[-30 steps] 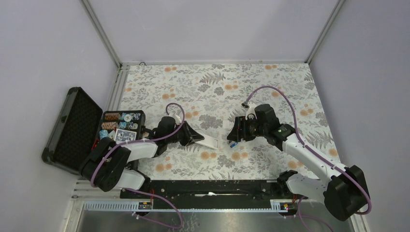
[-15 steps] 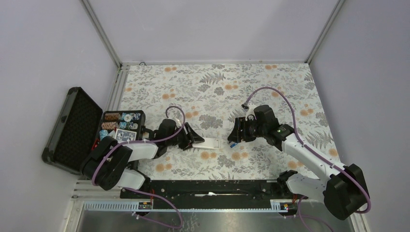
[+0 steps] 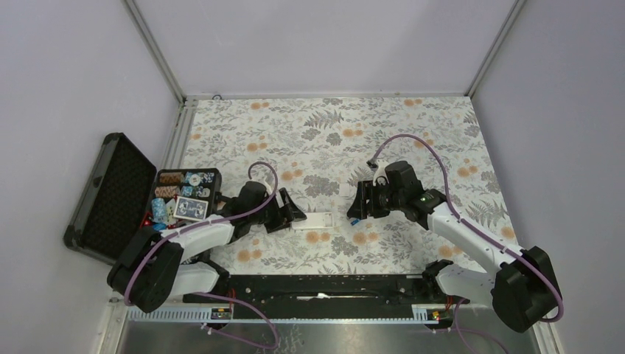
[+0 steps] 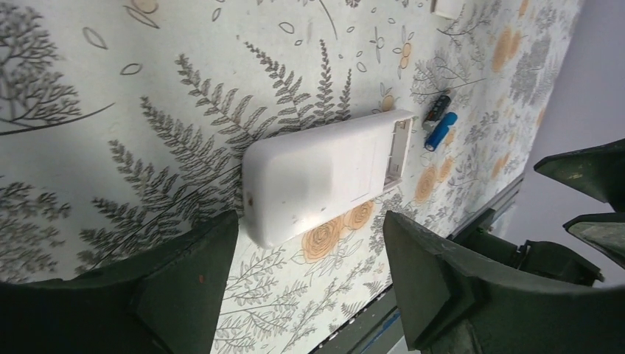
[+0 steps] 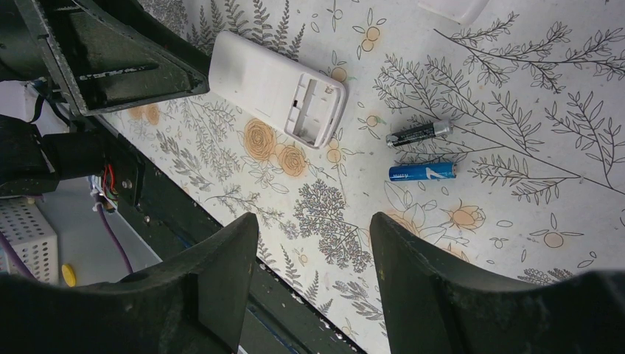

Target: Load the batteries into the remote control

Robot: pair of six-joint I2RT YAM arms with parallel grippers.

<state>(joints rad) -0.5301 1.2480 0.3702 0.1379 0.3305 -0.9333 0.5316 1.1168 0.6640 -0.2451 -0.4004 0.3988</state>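
The white remote control (image 3: 313, 220) lies back-up on the flowered table, its battery bay (image 5: 313, 110) open and empty at the end toward the right arm. Just past that end, two batteries lie side by side on the cloth: a dark one (image 5: 419, 133) and a blue one (image 5: 421, 172), the blue cell (image 4: 441, 131) also in the left wrist view. My left gripper (image 3: 293, 212) is open at the remote's left end, and its fingers (image 4: 199, 280) do not touch the remote (image 4: 324, 173). My right gripper (image 5: 313, 228) hangs open above the batteries, holding nothing.
A black case (image 3: 184, 193) of poker chips and cards stands open at the left edge, lid (image 3: 110, 195) laid back. A small white flat piece (image 5: 451, 7) lies beyond the batteries. A black rail (image 3: 317, 284) runs along the table's near edge.
My left gripper has opened and let go of the remote, then drawn back a little to the left. The remote went from tilted in the grip to flat on the table. The right arm barely moved.
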